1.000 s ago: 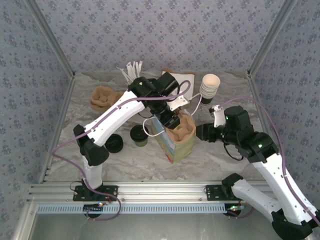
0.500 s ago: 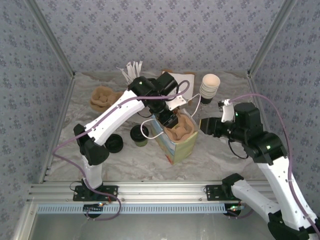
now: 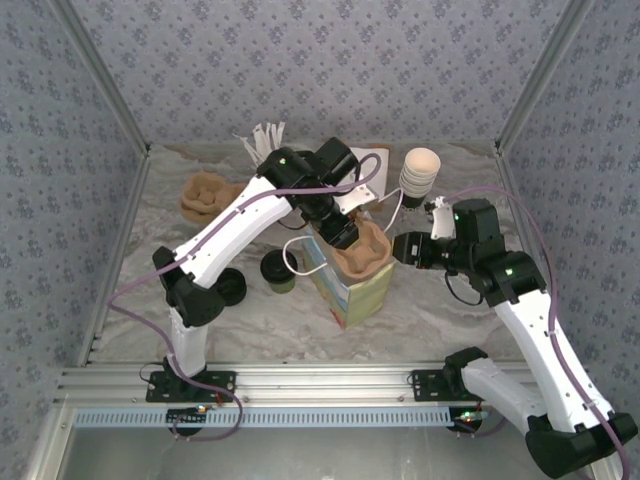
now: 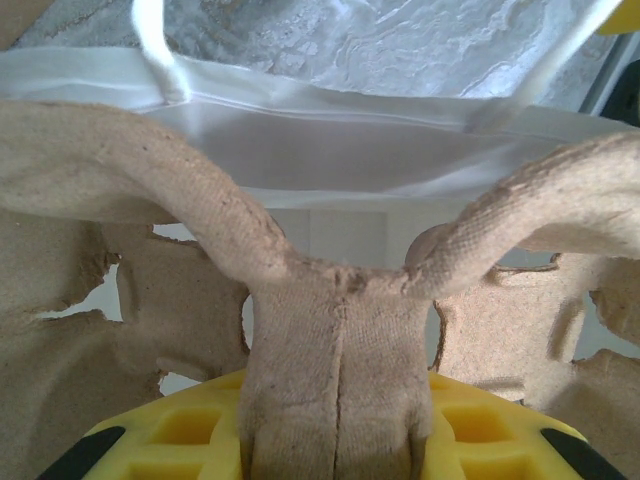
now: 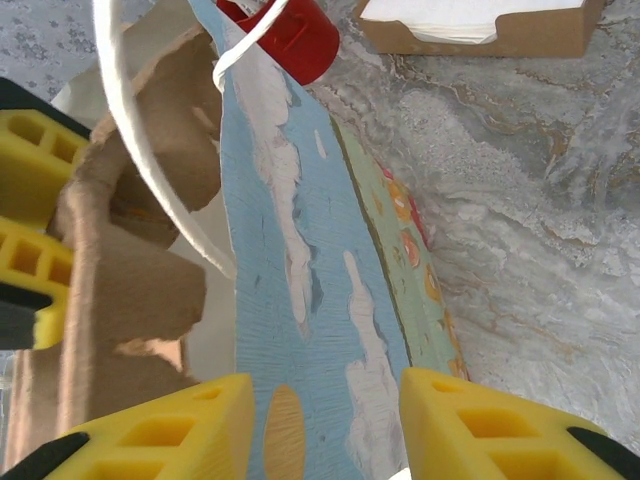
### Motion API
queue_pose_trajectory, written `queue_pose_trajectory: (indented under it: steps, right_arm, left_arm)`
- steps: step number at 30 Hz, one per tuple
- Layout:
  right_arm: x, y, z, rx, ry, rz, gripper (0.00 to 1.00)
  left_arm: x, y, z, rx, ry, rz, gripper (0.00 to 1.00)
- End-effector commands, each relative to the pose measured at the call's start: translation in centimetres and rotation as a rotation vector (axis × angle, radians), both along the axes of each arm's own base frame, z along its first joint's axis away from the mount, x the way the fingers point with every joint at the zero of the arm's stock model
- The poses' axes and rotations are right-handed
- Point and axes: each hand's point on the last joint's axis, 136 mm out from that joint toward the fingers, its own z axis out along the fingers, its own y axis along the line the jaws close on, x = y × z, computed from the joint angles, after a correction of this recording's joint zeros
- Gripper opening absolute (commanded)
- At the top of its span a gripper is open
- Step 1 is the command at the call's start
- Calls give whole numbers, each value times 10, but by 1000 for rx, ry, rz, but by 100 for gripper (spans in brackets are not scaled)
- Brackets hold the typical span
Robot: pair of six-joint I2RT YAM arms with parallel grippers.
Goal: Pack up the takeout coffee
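The left gripper point(image 4: 337, 432) is clamped on the middle rib of a pulp cup carrier point(image 4: 200, 215), which is held in the open mouth of the paper bag point(image 3: 362, 295). The right gripper point(image 5: 322, 400) is set against the bag's right side, its fingers point(image 5: 150, 430) kept apart with the painted wall seen between them. The takeout coffee point(image 3: 279, 270) is stood on the table point(image 3: 420, 310) just left of the bag.

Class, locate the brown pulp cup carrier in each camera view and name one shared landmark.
Top external: cup carrier at centre, at the paper bag mouth.
Left wrist: carrier across the middle, in the left gripper.
Right wrist: carrier at left, beside the blue-sided bag.
Shared landmark: the paper bag.
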Motion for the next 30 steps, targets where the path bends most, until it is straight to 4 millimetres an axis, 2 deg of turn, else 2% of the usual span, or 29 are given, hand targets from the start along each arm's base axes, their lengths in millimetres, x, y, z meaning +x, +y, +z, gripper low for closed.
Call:
queue_pose_trajectory:
  steps: [1,12,17,22,30]
  right_arm:
    - [-5,3,0,13,-14,35,45]
    - [-10,2,-5,4,-2,49,45]
    - [-8,2,2,24,-22,39,46]
    - [-3,4,14,59,-51,26,48]
    - [3,7,24,115,-67,19,52]
  left_arm:
    - [2,6,-3,31,3,12,16]
    - [2,11,-22,101,13,-13,15]
    - [-14,9,-27,118,40,-73,15]
    - [-18,8,-32,161,23,-105,16]
    - [-25,2,-41,191,-11,-186,19]
